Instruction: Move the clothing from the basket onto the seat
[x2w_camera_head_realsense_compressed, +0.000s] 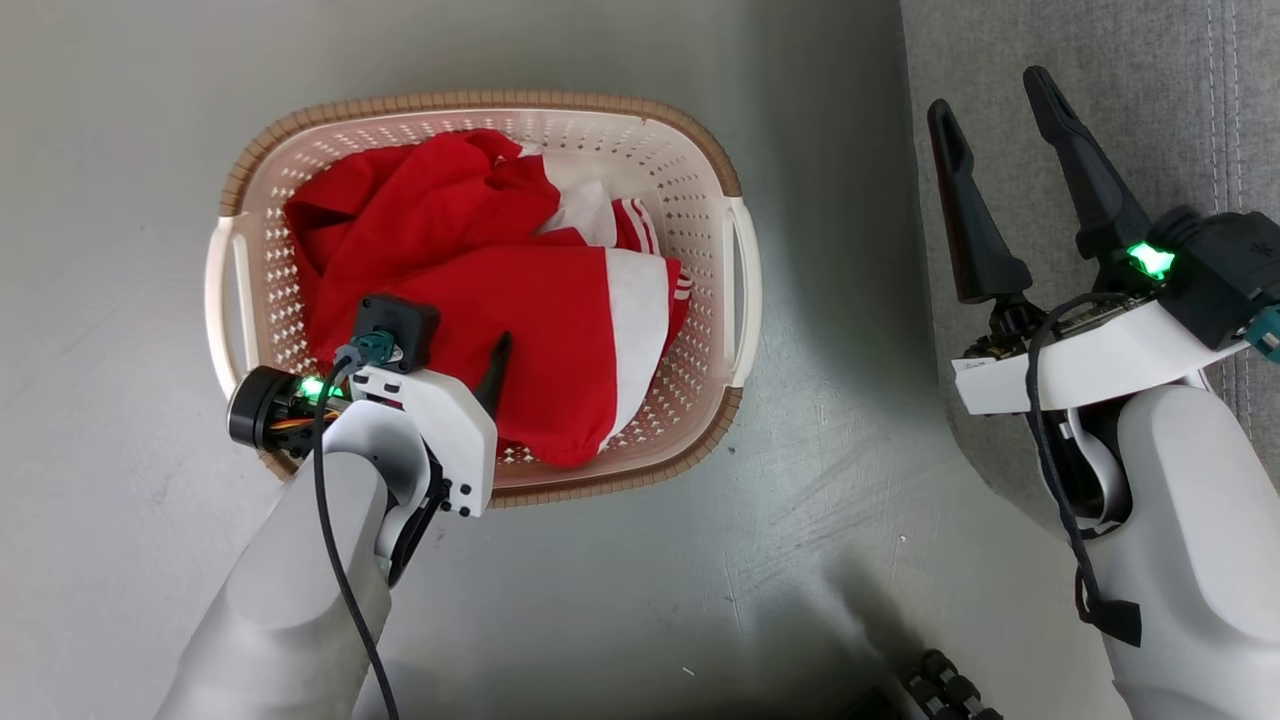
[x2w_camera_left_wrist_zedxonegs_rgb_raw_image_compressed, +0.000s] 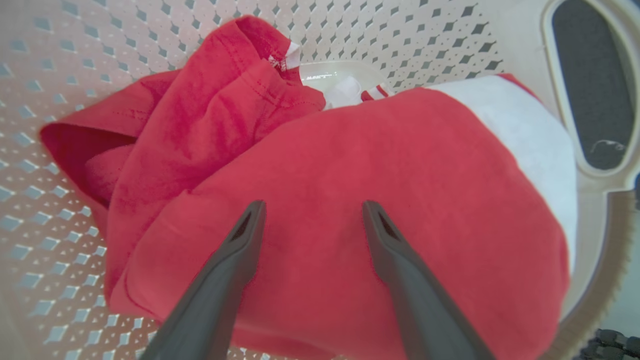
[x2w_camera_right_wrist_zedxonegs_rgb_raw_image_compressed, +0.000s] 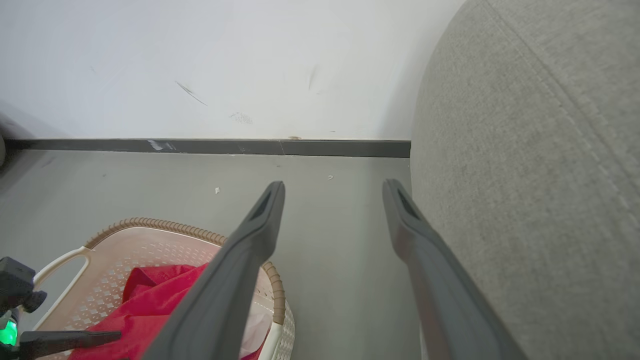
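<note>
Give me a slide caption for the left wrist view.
Open left gripper aimed at the red clothing in the perforated basket.

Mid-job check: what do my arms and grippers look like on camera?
The left forearm and right forearm are smooth, rounded and pale grey. Each ends in a white wrist bracket with a lit green light and a teal connector. A black cable runs along each. The left gripper and right gripper have two long, dark grey, tapering fingers.
</note>
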